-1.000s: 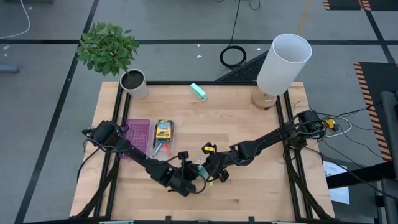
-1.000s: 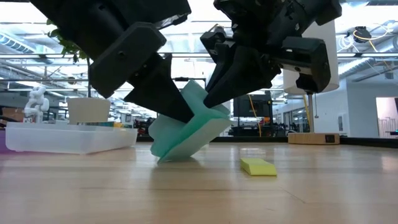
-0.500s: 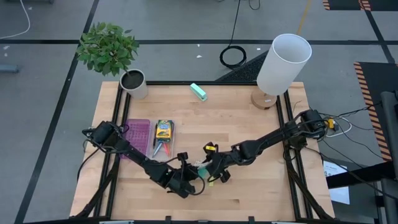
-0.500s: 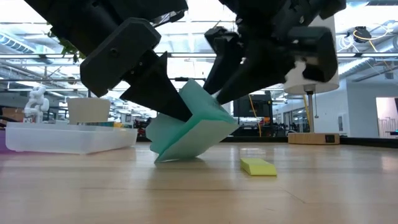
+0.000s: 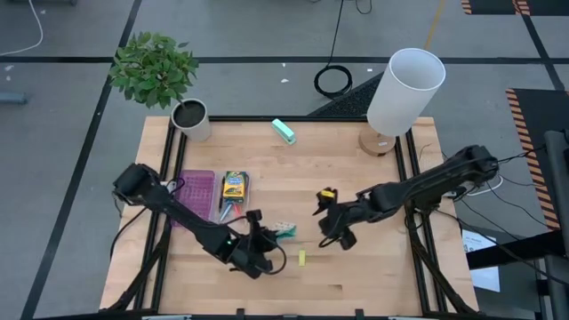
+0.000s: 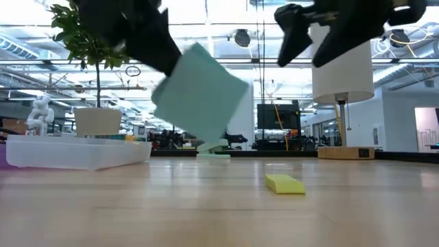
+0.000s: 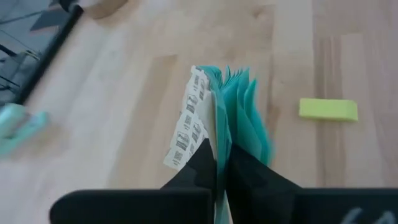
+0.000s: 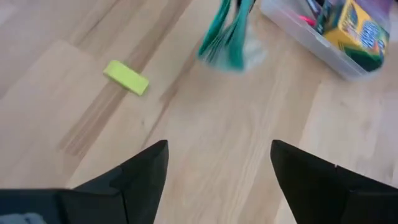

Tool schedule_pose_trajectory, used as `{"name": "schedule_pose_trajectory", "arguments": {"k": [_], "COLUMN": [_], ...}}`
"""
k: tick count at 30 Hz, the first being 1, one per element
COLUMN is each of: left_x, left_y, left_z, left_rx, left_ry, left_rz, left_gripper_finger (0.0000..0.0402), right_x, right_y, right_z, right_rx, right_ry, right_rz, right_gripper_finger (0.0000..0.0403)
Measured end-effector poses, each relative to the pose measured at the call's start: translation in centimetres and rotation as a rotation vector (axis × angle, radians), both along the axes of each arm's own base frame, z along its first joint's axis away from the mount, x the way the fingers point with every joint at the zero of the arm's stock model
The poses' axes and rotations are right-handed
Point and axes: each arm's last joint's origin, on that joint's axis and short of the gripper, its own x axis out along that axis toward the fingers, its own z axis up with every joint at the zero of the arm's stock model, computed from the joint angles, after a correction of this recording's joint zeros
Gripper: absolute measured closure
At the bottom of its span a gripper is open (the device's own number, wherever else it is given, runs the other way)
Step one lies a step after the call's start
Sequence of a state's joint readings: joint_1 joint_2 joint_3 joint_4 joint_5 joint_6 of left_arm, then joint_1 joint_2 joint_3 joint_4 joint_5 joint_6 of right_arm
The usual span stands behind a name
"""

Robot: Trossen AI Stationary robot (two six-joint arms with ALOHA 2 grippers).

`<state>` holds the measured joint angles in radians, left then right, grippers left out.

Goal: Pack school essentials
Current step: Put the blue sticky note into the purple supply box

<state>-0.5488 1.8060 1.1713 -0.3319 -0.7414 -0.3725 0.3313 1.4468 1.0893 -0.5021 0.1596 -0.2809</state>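
- Left gripper (image 7: 217, 163) pinched shut on teal notepad (image 7: 231, 118), lifted off table, near clear case (image 8: 323, 38).
- Pad looks light, floppy; sheets fan, so grip the bound edge.
- Right gripper (image 8: 217, 165) spread wide, holding nothing.
- Yellow eraser (image 6: 285, 183) lies flat on table.

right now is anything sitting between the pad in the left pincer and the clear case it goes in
Nothing visible. The left pincer holds the teal pad off the table, and only bare wood lies between it and the clear case. The yellow piece lies on the other side.

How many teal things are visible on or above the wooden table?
2: a teal rectangular block lying at the table's far edge, and a teal square pad held up by the left gripper.
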Motion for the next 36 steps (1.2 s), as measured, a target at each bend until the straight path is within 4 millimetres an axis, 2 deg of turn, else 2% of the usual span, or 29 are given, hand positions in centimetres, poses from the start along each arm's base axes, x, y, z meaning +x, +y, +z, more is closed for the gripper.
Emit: {"name": "schedule_pose_trajectory", "arguments": {"k": [7,13,19,25,31,36], "left_x": [-2.2,-4.7,-6.2,-7.5,-8.2,-8.7], "left_y": [1.9,3.6,5.2,5.9,5.9,5.1], "left_z": [4.7,6.9,7.2,6.6,6.3,5.9], "left_rx": [0.041,0.150,0.185,0.141,0.052,-0.022], "left_ry": [-0.024,0.035,0.127,0.227,0.296,0.351], "left_rz": [0.015,0.049,0.117,0.202,0.249,0.239], "left_gripper_finger": [0.0391,0.0389,0.0387,0.0391,0.0385,0.0389], "right_x": [-3.7,-6.4,-8.0,-8.5,-8.4,-8.3], "right_y": [-1.3,-2.3,-3.2,-3.4,-3.4,-3.3], "right_z": [-0.9,-2.3,-2.8,-2.8,-2.7,-2.6], "right_rx": [0.052,0.066,-0.015,-0.025,-0.016,0.000], "right_ry": [-0.083,-0.166,-0.227,-0.248,-0.269,-0.286], "right_rz": [-0.028,-0.015,-0.067,-0.086,-0.086,-0.094], "right_gripper_finger": [0.0147,0.0161,0.0174,0.0185,0.0190,0.0190]}}
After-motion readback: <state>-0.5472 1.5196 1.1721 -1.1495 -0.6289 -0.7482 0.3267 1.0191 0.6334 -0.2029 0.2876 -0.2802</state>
